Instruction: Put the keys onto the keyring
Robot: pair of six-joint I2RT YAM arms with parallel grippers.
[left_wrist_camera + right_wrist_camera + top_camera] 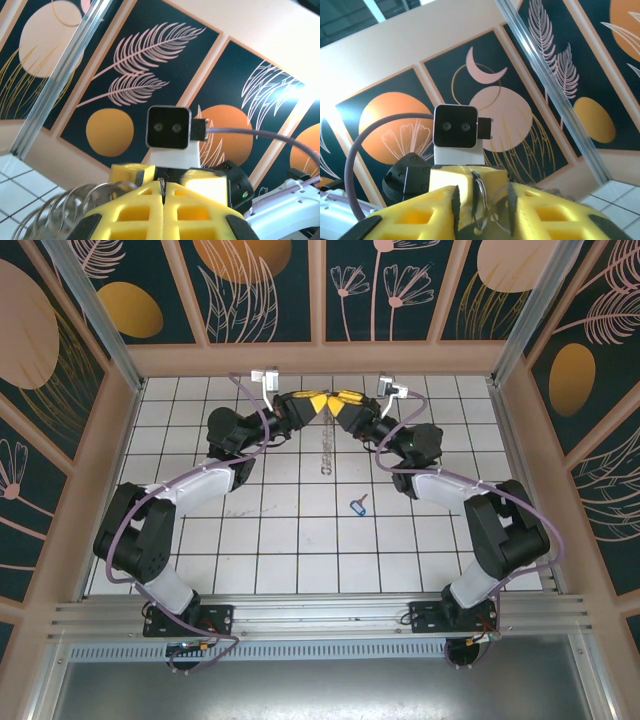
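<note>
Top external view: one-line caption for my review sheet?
Yellow left pincer and yellow right pincer face each other over far tiles; blue-headed silver key lies on the white tiled table.

White tiled table [300, 540], walled by dark panels [270, 310] (orange discs, pale fronds); aluminium rail [320, 615] in front.
</note>
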